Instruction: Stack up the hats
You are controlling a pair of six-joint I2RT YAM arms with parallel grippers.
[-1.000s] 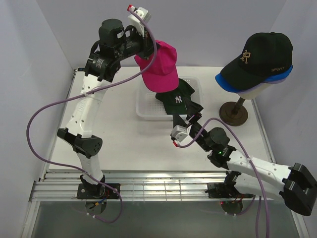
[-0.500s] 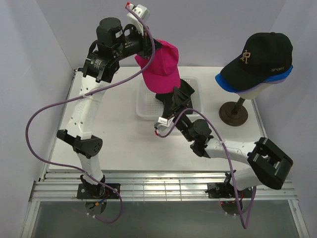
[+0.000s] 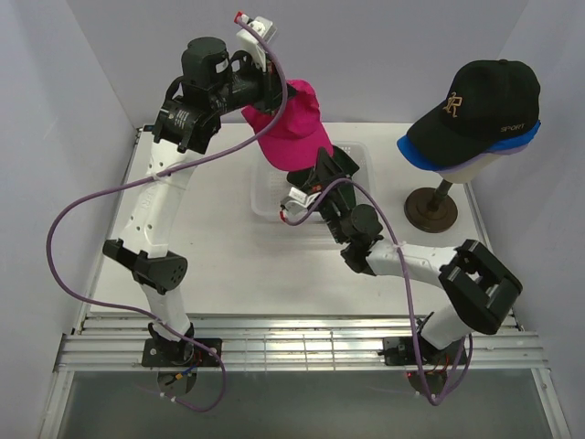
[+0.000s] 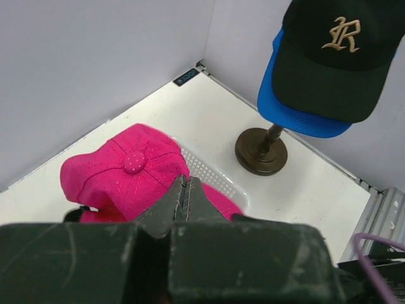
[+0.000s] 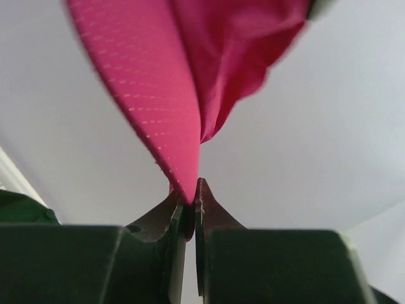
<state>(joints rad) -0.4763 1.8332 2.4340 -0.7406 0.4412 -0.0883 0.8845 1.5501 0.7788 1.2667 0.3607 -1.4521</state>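
The right arm has swung in from the near right edge and is now reaching up over the basket, and its jaws, wide a second ago, are now pinched together. I'm looking at a white table point(image 3: 219, 242) boxed in by pale walls point(image 3: 82, 73) on three sides. On it, the white mesh basket point(image 3: 265, 208) is sitting mid-table, and the brown stand point(image 3: 431, 208) is standing at the right, carrying the mannequin head point(image 3: 475, 165). The black cap point(image 3: 480, 96) is sitting on that head over the blue cap point(image 3: 419, 155), whose brim is showing beneath. The left arm is arching high, its left gripper point(image 3: 274, 91) clamped on the magenta cap point(image 3: 292, 123), which is hanging above the basket. The right gripper point(image 5: 193, 197) is biting the cap's lower edge (fabric plainly caught between the tips). A sliver of green cap point(image 5: 19, 208) is showing low in the right wrist view.
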